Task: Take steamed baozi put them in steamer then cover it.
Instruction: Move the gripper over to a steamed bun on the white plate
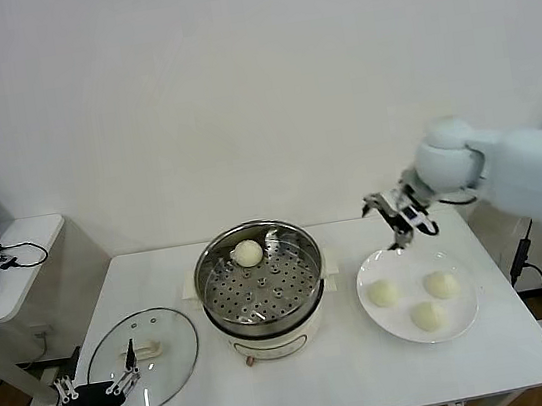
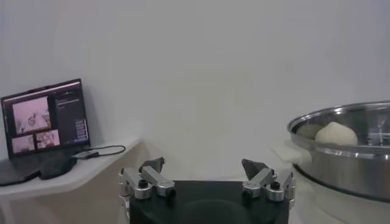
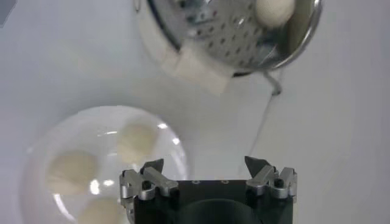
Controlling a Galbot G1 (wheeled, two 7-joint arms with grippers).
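**Trainee:** Where do you have the working hand?

**Coach:** Your right gripper [image 1: 403, 228] hangs with its jaws spread wide and nothing between them, above the far rim of the white plate [image 1: 466, 320]. Just below and toward you from it lie three steamed baozi [image 1: 384, 293]; the nearest is the one closest to the pot. The fourth bun [image 1: 248, 254] already sits on the perforated tray of the steamer [image 1: 258, 277], which stands well off to the gripper's left.

**Trainee:** How should you take the next one?

**Coach:** I'd drop straight over that nearest bun, centre the jaws on it and close softly; it looks soft and would probably dent. Lift clear of the pot's rim before crossing, and set it on a bare part of the tray.

**Trainee:** And the other arm?

**Coach:** Your left gripper [image 1: 102, 389] waits low at the table's near edge, jaws apart, at the cover [image 1: 143, 360], which lies flat left of the pot.

**Trainee:** The surroundings?

**Coach:** A white table [image 1: 307, 385], plain wall, and a side desk with a laptop [image 2: 46, 118].
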